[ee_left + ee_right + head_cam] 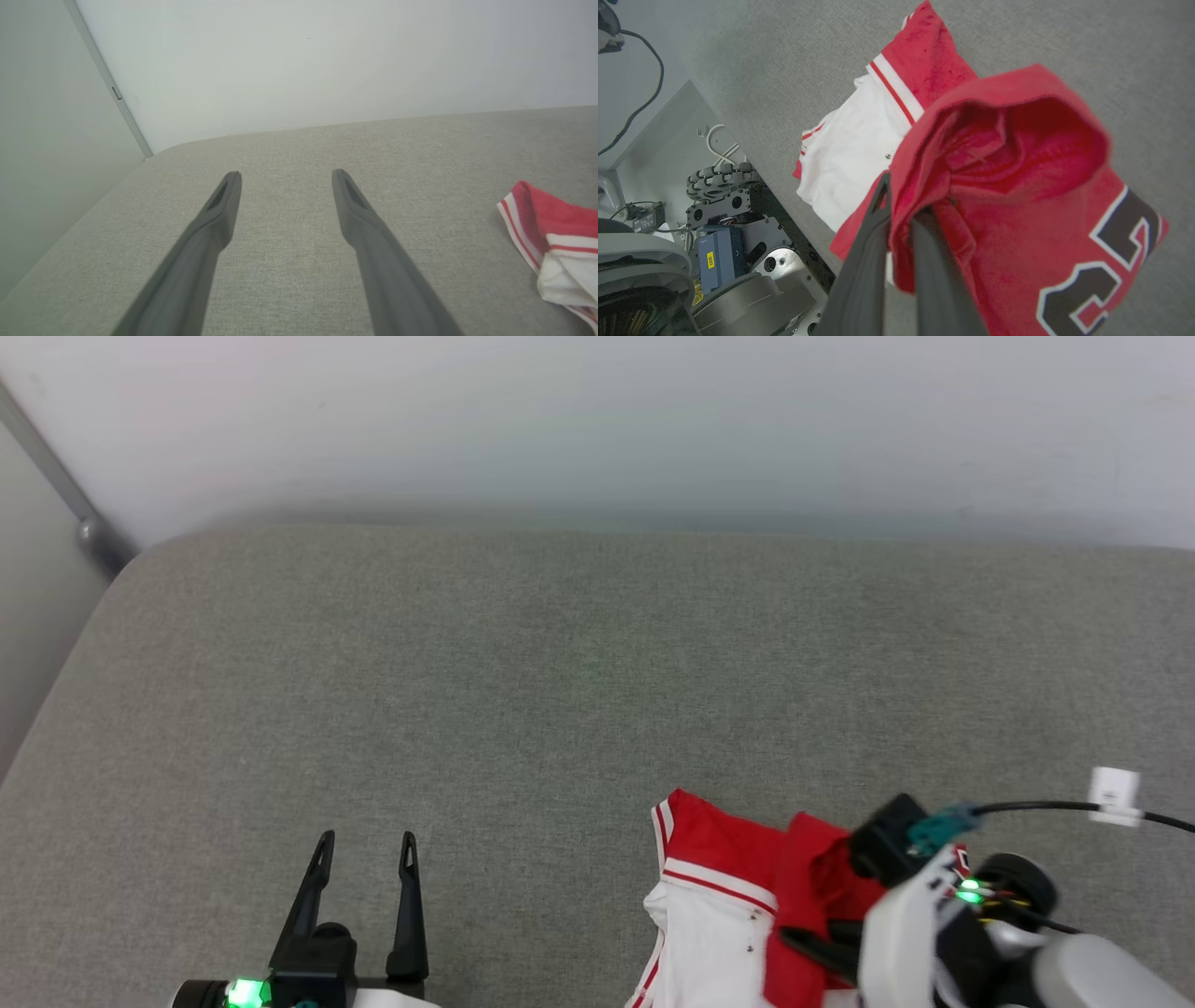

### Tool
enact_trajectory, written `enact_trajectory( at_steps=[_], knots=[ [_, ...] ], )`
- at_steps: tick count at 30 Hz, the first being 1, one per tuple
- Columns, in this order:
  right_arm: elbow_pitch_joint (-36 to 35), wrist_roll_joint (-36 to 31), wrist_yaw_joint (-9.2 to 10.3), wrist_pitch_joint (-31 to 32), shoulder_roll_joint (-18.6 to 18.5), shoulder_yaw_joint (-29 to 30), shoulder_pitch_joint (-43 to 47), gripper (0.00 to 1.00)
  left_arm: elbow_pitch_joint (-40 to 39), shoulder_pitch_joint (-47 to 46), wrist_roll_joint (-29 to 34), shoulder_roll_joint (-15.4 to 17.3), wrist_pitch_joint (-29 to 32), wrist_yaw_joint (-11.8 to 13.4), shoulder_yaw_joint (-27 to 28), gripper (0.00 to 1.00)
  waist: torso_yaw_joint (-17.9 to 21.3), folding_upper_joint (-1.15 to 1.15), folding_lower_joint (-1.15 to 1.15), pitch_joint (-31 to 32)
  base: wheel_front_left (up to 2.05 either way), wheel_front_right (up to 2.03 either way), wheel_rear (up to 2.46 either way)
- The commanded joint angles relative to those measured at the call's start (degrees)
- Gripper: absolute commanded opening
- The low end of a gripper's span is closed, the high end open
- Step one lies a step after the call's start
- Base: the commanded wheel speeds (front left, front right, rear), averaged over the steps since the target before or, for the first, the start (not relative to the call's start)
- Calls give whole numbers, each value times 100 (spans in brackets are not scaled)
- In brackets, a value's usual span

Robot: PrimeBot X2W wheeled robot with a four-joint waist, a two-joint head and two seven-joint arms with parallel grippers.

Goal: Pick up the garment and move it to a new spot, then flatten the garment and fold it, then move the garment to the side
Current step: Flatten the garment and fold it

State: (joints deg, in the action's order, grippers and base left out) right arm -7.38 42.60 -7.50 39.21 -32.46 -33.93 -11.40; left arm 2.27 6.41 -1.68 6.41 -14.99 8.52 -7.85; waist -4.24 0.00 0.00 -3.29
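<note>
Red cloth is what our right claw (pixel 901 200) pinches, its dark fingers drawn nearly together on a fold of the red jersey T-shirt with white sleeves (pixel 724 859). The shirt lies bunched at the near right of the grey fabric-covered table (pixel 560 663). Our left claw (pixel 365 845) hovers spread and holds nothing, well apart from it.
</note>
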Motion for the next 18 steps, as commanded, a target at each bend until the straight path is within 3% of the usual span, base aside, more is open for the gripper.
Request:
enact_trajectory(
  at_steps=[1,8,16,17,18],
  knots=[
    [238,7,3,0,220,-282,-315,0,27,-111,50,-43,-26,-37,-18,100,-50,0,0,-85,0,0,0],
    [1446,13,3,-212,723,-1205,-1199,0,67,-270,58,-99,-26,-92,-43,100,-195,0,0,-306,0,0,0],
    [2399,50,3,-588,835,-1954,-1536,0,84,-299,65,-135,-26,-110,-2,100,-238,0,0,-365,0,0,0],
    [2434,57,3,-667,807,-2060,-1569,46,93,-270,63,-138,-26,-106,13,100,-220,0,0,-334,0,0,0],
    [2443,51,3,-767,776,-2145,-1620,100,104,-222,60,-139,-26,-100,28,100,-192,0,0,-291,0,0,0]
  ],
)
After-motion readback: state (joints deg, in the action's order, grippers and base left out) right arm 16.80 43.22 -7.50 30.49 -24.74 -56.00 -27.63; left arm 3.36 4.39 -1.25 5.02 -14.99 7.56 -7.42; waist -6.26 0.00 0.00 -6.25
